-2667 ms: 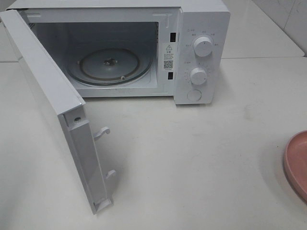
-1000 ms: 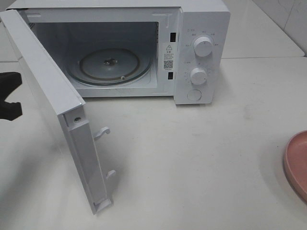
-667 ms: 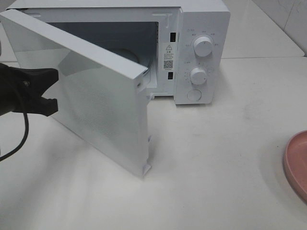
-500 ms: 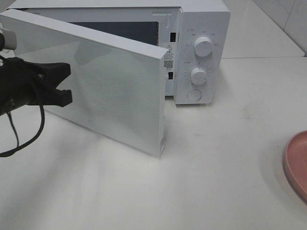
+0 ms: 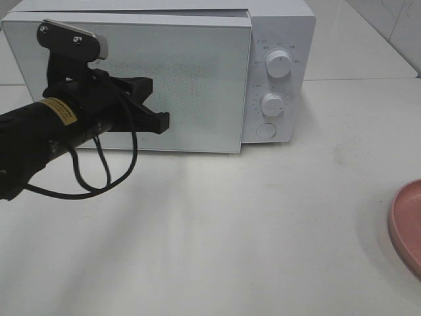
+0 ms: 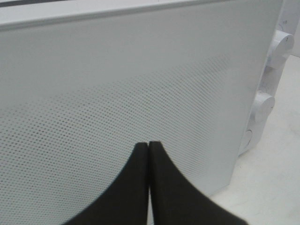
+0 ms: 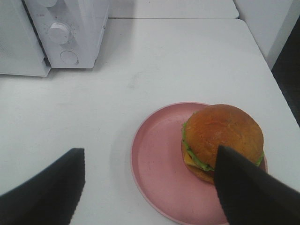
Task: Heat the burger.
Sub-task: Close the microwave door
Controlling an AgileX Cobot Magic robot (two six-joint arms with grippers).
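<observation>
Left gripper (image 5: 154,105), fingers pressed together and empty, sits against the microwave door (image 5: 197,85), which looks closed or nearly so. Right gripper (image 7: 150,187) hangs spread wide over the pink plate (image 7: 159,164); the burger (image 7: 222,140) rests there toward its two o'clock, clearly the nearer arm's job. Overhead, the burger is out of frame

A kitchen-style setup, likely staged for robot trials. A white microwave (image 5: 164,72) with two dials stands on a plain white worktop (image 5: 263,230), and a burger (image 7: 221,140) sits on a pink plate (image 7: 159,173). Pale tiled wall shows behind.
</observation>
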